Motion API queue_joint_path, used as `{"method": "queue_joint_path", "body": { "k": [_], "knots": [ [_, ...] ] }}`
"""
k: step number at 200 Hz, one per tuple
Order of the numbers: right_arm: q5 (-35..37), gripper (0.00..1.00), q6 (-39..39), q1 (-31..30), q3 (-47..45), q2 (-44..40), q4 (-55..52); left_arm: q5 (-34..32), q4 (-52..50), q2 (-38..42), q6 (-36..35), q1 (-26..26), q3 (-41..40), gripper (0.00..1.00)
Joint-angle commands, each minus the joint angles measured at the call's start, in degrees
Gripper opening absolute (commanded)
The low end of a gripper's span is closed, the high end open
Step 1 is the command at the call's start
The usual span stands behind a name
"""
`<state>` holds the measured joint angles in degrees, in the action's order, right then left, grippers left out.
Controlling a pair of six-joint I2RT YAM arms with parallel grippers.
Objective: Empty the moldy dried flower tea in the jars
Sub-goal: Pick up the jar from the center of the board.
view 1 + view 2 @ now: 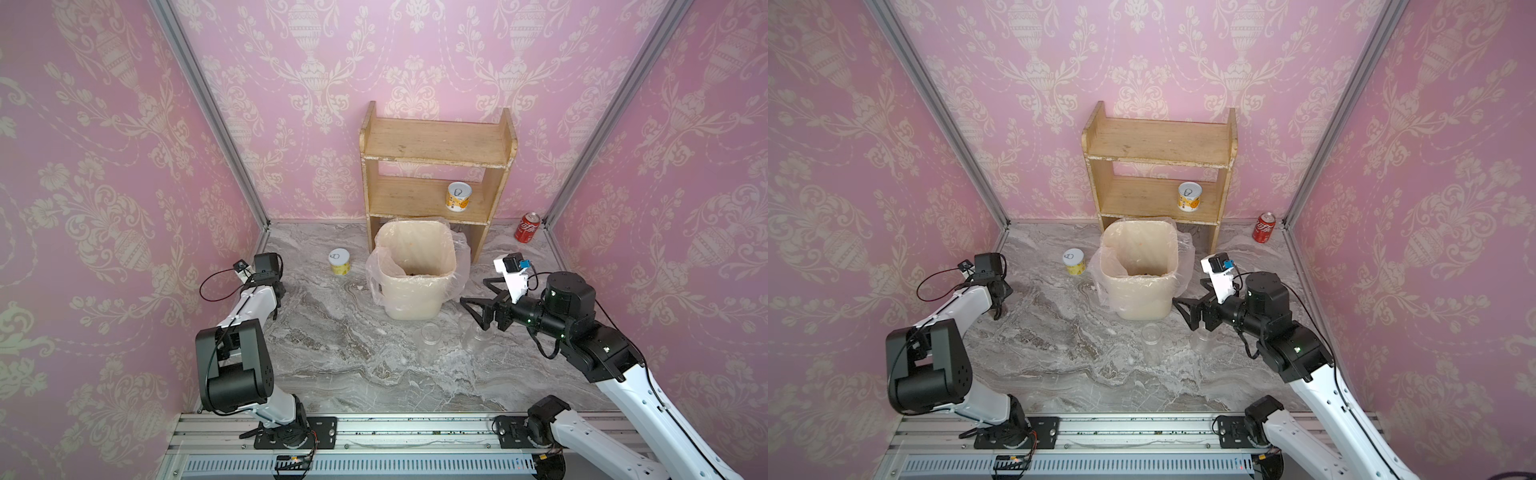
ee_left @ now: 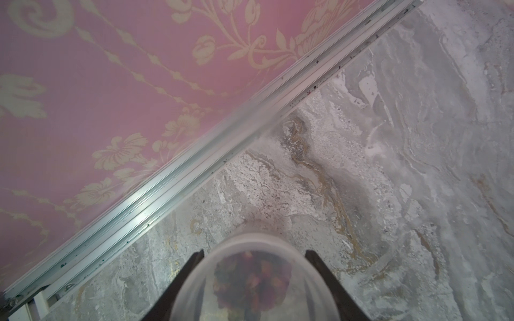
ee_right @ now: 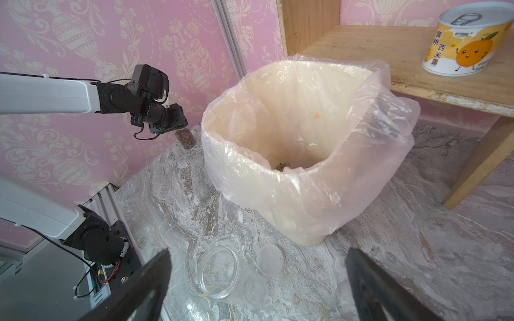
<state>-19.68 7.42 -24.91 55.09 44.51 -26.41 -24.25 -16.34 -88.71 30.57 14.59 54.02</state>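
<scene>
A clear jar (image 2: 254, 278) with a translucent lid sits between my left gripper's (image 2: 254, 253) two dark fingers, which press its sides. The pinkish-brown dried flower tea (image 2: 253, 280) shows through it. In the right wrist view that jar (image 3: 185, 138) hangs under the left gripper (image 3: 178, 125), near the left wall. In both top views the left gripper (image 1: 276, 305) (image 1: 998, 307) hides it. My right gripper (image 1: 478, 297) (image 1: 1192, 297) (image 3: 258, 251) is open and empty above two empty open jars (image 1: 430, 338) (image 1: 473, 336) and a loose lid (image 3: 269, 259).
A beige bin (image 1: 411, 299) lined with a clear bag stands mid-table, with some tea (image 3: 282, 166) at its bottom. Behind it is a wooden shelf (image 1: 436, 141) holding a yellow-and-white tin (image 1: 459, 197). Another tin (image 1: 340, 262) stands left of the bin, a red can (image 1: 528, 227) far right.
</scene>
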Motion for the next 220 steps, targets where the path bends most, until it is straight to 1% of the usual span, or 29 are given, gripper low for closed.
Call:
{"method": "queue_joint_path", "body": {
  "k": [1,36,44,55,73,89,109,126,142,165,195,220],
  "knots": [
    [0.25,1.0,-1.35,-0.53,-0.56,-0.92,-0.57,2.1,-0.52,2.43,1.12,0.54,-0.87,0.47],
    [-0.06,1.0,-1.41,-0.52,-0.24,-0.91,-0.7,6.09,-3.24,5.98,0.66,-0.13,0.83,0.41],
    [-0.21,1.0,-1.58,-0.5,-0.03,-0.83,-0.82,8.05,-3.75,7.28,0.39,-0.34,1.44,0.38],
    [-0.5,1.0,-1.83,-0.61,0.43,-0.74,-1.05,12.45,-4.88,9.2,-0.13,-0.65,2.74,0.34],
    [-0.78,1.0,-2.2,-0.68,1.16,-0.44,-1.44,17.35,-8.14,12.29,-1.95,-2.27,6.51,0.29],
    [-1.43,1.0,-2.3,-0.84,1.68,-0.15,-1.69,19.83,-11.4,15.1,-4.09,-4.61,10.48,0.28],
    [-2.13,1.0,-2.34,-1.26,1.62,0.29,-1.62,25.43,-15.25,18.19,-5.67,-7.34,15.65,0.26],
    [-2.24,1.0,-2.34,-1.61,1.59,0.73,-1.49,27.91,-18.31,20.46,-6.47,-10.31,20.34,0.25],
    [-2.32,1.0,-2.4,-2.15,1.31,0.93,-0.86,31.18,-19.22,22.24,-6.75,-13.2,23.66,0.25],
    [-2.31,1.0,-2.46,-2.99,1.08,1.14,0.25,35.49,-20.84,23.07,-7.05,-17.34,28.24,0.23],
    [-2.89,1.0,-2.62,-4.71,1.33,2.11,1.44,36.84,-25.13,21.78,-9.91,-26.34,34.99,0.22],
    [-2.64,0.99,-2.73,-6.82,1.32,2.77,2.9,37.45,-26.83,20.88,-12.07,-33.62,38.88,0.21]
  ]
}}
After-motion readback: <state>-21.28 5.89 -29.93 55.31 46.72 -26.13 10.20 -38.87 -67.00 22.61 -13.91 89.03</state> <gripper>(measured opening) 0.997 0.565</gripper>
